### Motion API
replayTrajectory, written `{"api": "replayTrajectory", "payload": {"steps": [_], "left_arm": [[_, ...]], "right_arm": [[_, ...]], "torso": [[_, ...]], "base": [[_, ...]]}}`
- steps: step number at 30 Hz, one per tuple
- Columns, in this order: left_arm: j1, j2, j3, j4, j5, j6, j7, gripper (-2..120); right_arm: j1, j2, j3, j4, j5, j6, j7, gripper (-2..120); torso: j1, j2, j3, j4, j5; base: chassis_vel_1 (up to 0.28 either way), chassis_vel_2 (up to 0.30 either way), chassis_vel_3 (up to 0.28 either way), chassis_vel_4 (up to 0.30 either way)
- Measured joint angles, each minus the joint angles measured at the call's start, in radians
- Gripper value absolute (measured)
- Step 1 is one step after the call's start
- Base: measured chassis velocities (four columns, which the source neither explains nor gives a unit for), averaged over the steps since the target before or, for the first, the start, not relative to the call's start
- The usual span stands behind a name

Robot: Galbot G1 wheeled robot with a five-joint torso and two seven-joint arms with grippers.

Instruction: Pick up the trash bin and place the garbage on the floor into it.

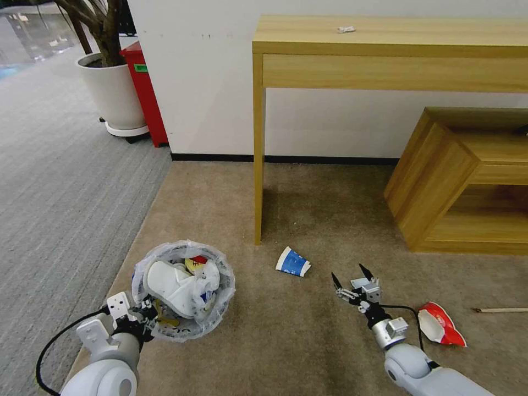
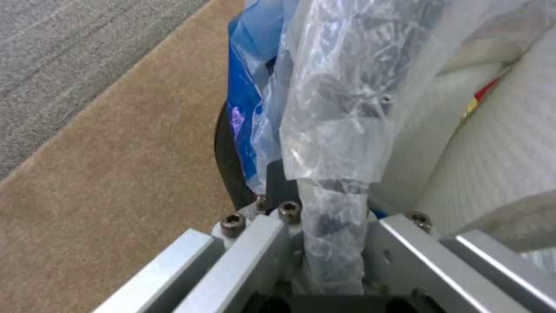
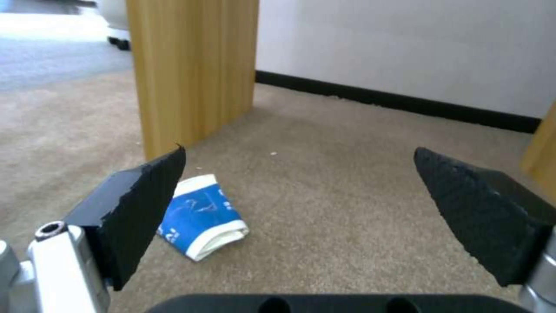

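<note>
Bin part's done: my left gripper [image 1: 144, 315] is pinched on the bag-lined round black trash bin [image 1: 184, 289], already stuffed with white slippers, while my right gripper [image 1: 352, 278] hangs wide open and empty near the blue-white paper cup [image 1: 292, 262], with the red wrapper [image 1: 439, 324] and wooden stick [image 1: 501, 310] also left on the beige carpet floor [image 1: 308, 330].

One trash bin [image 1: 184, 291] at 7 o'clock, stuffed with trash. On the carpet [image 1: 308, 341]: one blue-white paper cup [image 1: 292, 262] near the middle, one red wrapper [image 1: 440, 324] at 4 o'clock, one wooden stick [image 1: 501, 310] at 3 o'clock. Two wooden tables, one plant pot [image 1: 113, 91], one red box [image 1: 146, 93].
</note>
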Motion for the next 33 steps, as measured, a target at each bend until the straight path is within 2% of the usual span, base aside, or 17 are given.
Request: {"api": "replayTrajectory", "payload": {"steps": [2,3,6,8,17,26,33], "left_arm": [[-0.017,-0.001,0.006,0.016,-0.003,0.0,0.0,0],[-0.017,-0.001,0.006,0.016,-0.003,0.0,0.0,0],[-0.026,-0.006,0.012,0.027,-0.009,0.0,0.0,0],[-0.026,-0.008,0.014,0.03,-0.008,-0.001,0.0,0],[0.003,-0.015,0.008,0.022,-0.003,-0.011,0.011,0],[0.001,-0.015,0.007,0.02,-0.004,-0.011,0.012,0],[0.0,-0.016,0.009,0.023,-0.005,-0.011,0.012,0]], "right_arm": [[0.009,-0.015,-0.021,-0.025,0.08,0.031,-0.107,99],[0.009,-0.015,-0.021,-0.025,0.08,0.031,-0.107,99],[0.026,-0.029,-0.06,-0.034,0.173,0.05,-0.203,89],[0.035,-0.029,-0.074,-0.037,0.197,0.053,-0.212,90],[0.094,-0.004,-0.132,-0.075,0.294,0.007,-0.162,99],[0.125,0.026,-0.162,-0.13,0.273,-0.01,-0.114,100],[0.112,0.032,-0.117,-0.13,0.211,0.003,-0.127,100]], "torso": [[0.0,0.0,0.0,0.0,0.0],[0.0,0.0,0.0,0.0,0.0],[0.0,0.0,0.0,0.0,-0.0001],[0.0,0.0,0.0,-0.0001,-0.0001],[0.0,0.0,0.0,0.0002,0.0],[0.0,0.0,0.0,0.0001,0.0],[0.0,0.0,0.0,0.0,-0.0002]], "base": [[0.0,0.0,0.0,0.0],[0.0,0.0,0.0,0.0],[0.0,0.0,0.0,0.0],[0.0,0.0,0.0,0.0],[0.0,0.0,0.0,0.0],[0.0,0.0,0.0,0.0],[0.0,0.0,0.0,0.0]]}}
